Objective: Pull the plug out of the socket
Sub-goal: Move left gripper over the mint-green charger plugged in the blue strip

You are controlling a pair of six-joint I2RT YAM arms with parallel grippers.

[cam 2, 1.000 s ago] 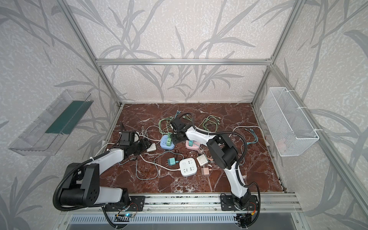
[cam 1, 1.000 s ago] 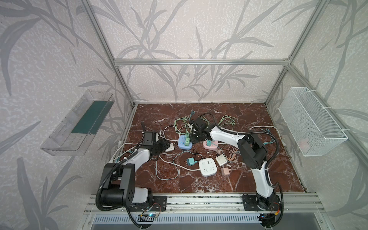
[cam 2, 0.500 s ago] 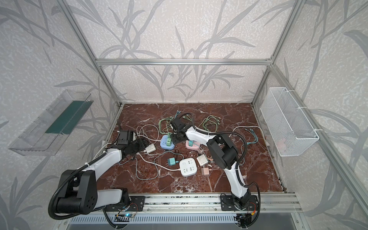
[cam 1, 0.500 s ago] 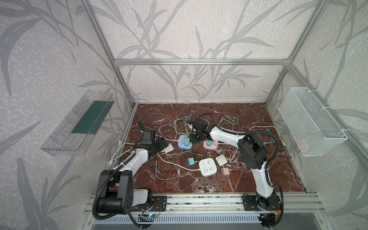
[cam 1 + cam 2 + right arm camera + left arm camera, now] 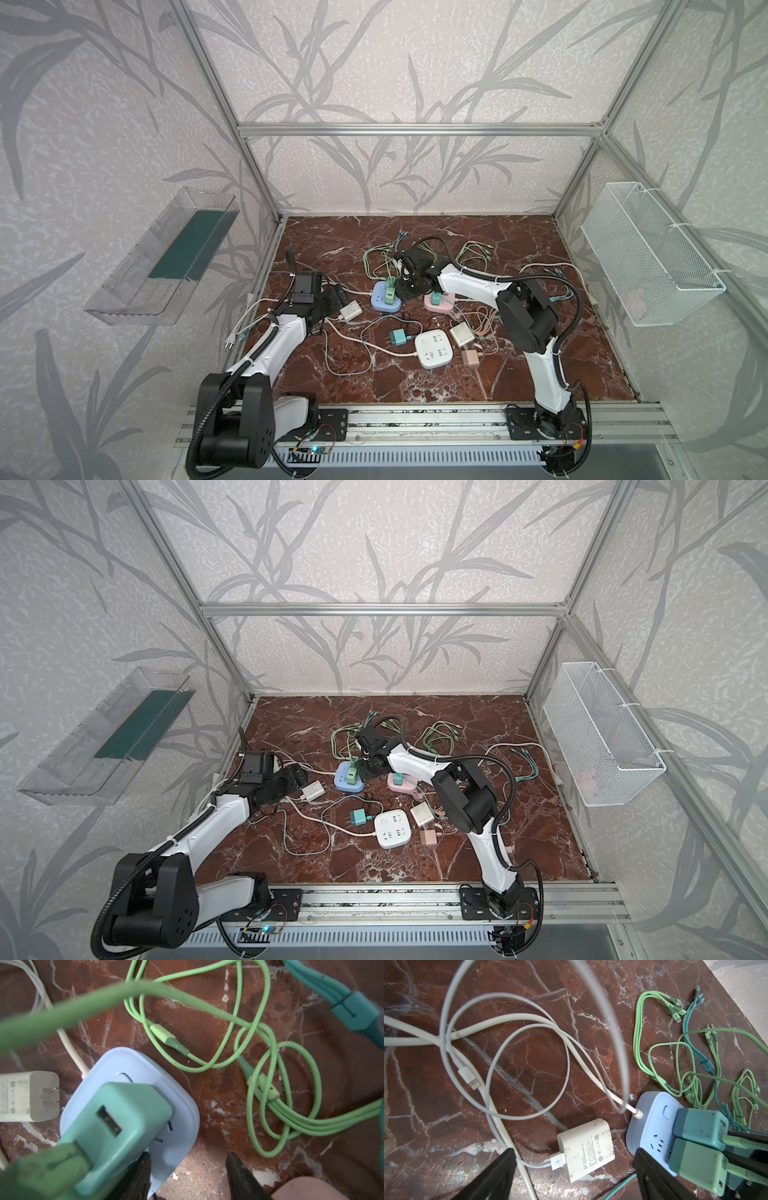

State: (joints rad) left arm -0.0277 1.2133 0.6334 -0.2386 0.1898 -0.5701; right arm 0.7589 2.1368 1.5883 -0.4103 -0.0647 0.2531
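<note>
The white charger (image 5: 586, 1150) lies unplugged just beside the blue socket (image 5: 652, 1118), green plugs (image 5: 697, 1159) sit in it unpulled, and the left gripper (image 5: 574, 1152) and right gripper (image 5: 188, 1155) both gape empty.

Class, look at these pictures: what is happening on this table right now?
Two robot arms are unplugging chargers. The left gripper hangs open by a white charger that lies loose on the table beside the blue socket. The right gripper, jaws apart, is at that socket, where a green plug is not yet pulled out.
</note>
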